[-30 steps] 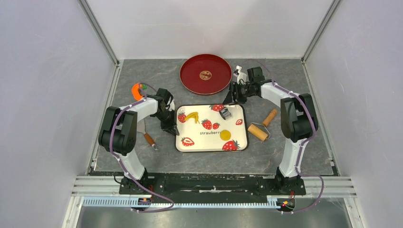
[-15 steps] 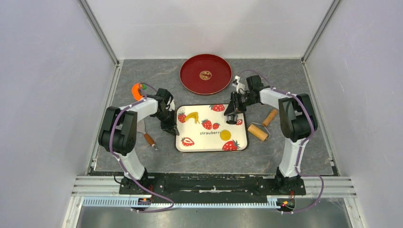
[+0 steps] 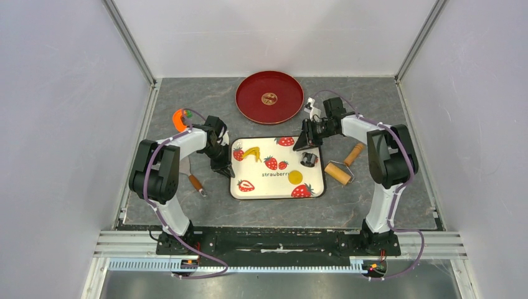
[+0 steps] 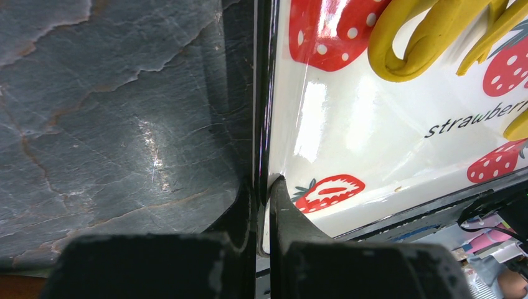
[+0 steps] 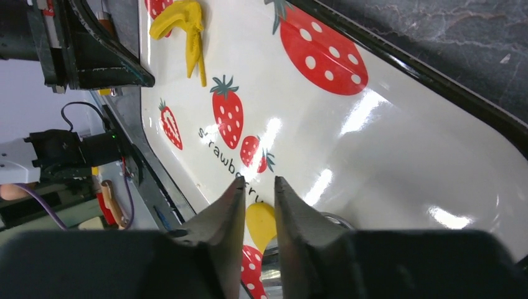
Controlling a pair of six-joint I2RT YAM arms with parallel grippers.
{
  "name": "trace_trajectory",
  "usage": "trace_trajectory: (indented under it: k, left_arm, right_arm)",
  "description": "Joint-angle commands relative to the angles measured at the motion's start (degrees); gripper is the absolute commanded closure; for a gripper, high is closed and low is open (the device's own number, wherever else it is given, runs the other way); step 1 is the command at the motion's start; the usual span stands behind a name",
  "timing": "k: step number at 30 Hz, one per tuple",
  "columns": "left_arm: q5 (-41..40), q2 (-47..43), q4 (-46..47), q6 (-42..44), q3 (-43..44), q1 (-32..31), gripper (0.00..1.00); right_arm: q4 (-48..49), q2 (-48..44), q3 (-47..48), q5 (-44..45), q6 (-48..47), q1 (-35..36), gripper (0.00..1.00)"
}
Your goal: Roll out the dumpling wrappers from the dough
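The left gripper [image 4: 264,187] clamped the left rim of the strawberry tray [image 3: 277,197]. Inside lay a curved yellow scrap [image 3: 251,152], the dumpling wrapper [image 3: 295,176] toward the near right, and a black ring cutter [image 3: 308,159]. The right gripper [image 5: 258,184] hovered above, slightly parted, holding nothing.

White tray [image 3: 274,188] printed with red strawberries, yellow dumpling wrapper [image 3: 295,176], red plate [image 3: 252,104].

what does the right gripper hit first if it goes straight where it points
Probably the strawberry tray, its white floor by the lettering; the right gripper tilts down toward it. The dumpling wrapper lies close beside that line, so depth leaves doubt.
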Motion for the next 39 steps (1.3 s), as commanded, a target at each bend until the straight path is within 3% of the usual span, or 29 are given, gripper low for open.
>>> trace_trajectory:
  k: [1,9,17,34,39]
  left_arm:
    - [-6.74,2.13,0.26,3.38,-1.95,-1.43,0.98]
    - [-6.62,2.14,0.20,3.42,-2.00,-1.43,0.98]
    - [-6.57,2.13,0.30,3.60,-1.92,-1.41,0.98]
    - [-6.57,2.31,0.27,3.81,-1.74,-1.43,0.98]
    - [-6.57,2.17,0.20,3.82,-1.82,-1.42,0.98]
  right_arm:
    - [-0.04,-5.68,1.19,-0.02,-0.60,0.15,0.70]
    - [-2.82,-9.87,-1.44,3.05,-3.26,-1.26,0.51]
    - [-11.70,-12.18,-0.51,9.93,-9.77,-1.74,0.44]
    - [-20.18,-13.61,-4.49,10.70,-16.04,-1.76,0.55]
    - [-20.50,-13.68,-4.60,8.79,-16.15,-1.74,0.64]
